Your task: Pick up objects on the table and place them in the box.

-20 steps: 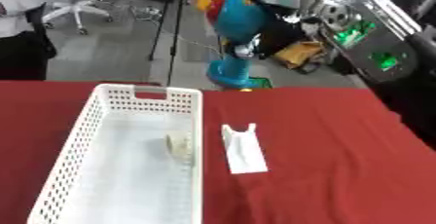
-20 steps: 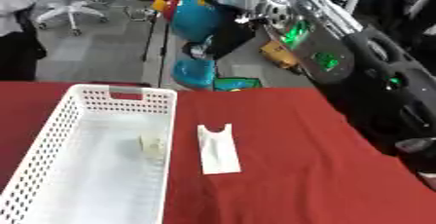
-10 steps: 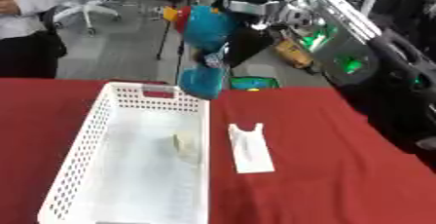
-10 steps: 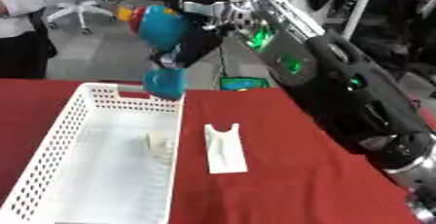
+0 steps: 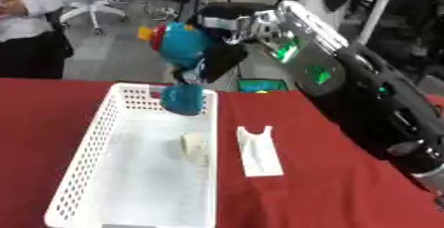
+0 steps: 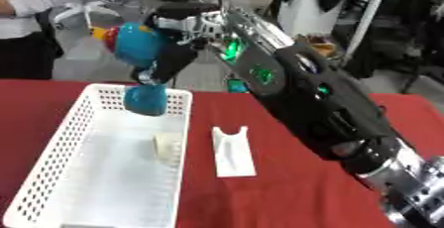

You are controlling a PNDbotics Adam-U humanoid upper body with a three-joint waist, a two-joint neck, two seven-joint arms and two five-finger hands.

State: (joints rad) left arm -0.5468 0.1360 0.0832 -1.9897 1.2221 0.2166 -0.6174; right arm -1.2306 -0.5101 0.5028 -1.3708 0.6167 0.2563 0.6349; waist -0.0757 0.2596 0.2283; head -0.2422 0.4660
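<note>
Toy, blue drill-shaped (image 5: 182, 48), clasped in curled fingers of right hand (image 5: 221, 58), held above far end of white basket (image 5: 83, 157). To be lowered further inside rim before release.

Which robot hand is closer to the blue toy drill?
The right. The right robot hand holds the blue toy drill up above the far end of the white basket. The left robot hand shows in no view.

Your right robot hand (image 5: 222, 61) is blurred against the blue toy (image 5: 184, 53), so its fingers are unclear. The basket (image 5: 86, 147) hides part of the small pale object (image 5: 195, 148) inside it.
</note>
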